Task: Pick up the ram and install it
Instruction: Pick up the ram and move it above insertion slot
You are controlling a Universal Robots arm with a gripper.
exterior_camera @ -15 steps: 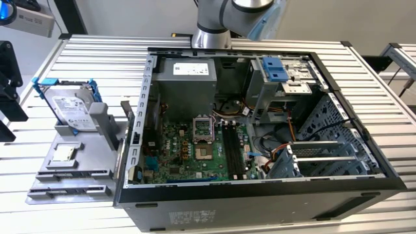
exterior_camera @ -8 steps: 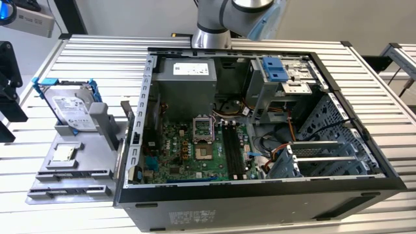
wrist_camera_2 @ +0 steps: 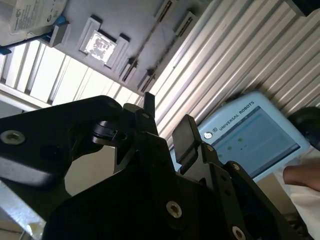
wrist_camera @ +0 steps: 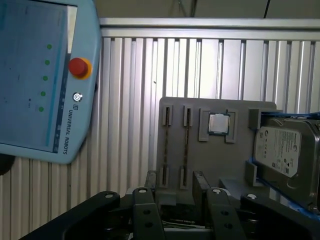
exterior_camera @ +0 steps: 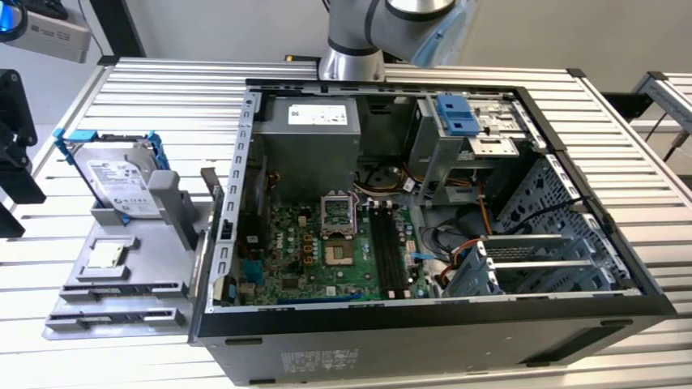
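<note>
The ram [wrist_camera: 186, 145] stands edge-on in a slot of the grey holder [wrist_camera: 235, 165], a thin grey strip with a second similar strip [wrist_camera: 166, 145] beside it. In the second wrist view the ram [wrist_camera_2: 161, 55] shows as a dark line across the holder [wrist_camera_2: 135, 22]. My gripper [wrist_camera: 175, 182] is open, with nothing between its black fingers [wrist_camera: 150, 181], and hovers off the holder's near end. It also appears in the second wrist view [wrist_camera_2: 166, 111]. The motherboard's long black slots [exterior_camera: 387, 251] lie in the open computer case [exterior_camera: 605, 316].
A small square silver chip [wrist_camera: 218, 123] and a hard drive in a blue frame [wrist_camera: 287, 145] sit on the holder. A light-blue teach pendant [wrist_camera: 40, 75] lies on the ribbed table [wrist_camera: 130, 100], with a person's hand [wrist_camera_2: 302, 177] near it. The arm's column [exterior_camera: 355, 40] rises behind the case.
</note>
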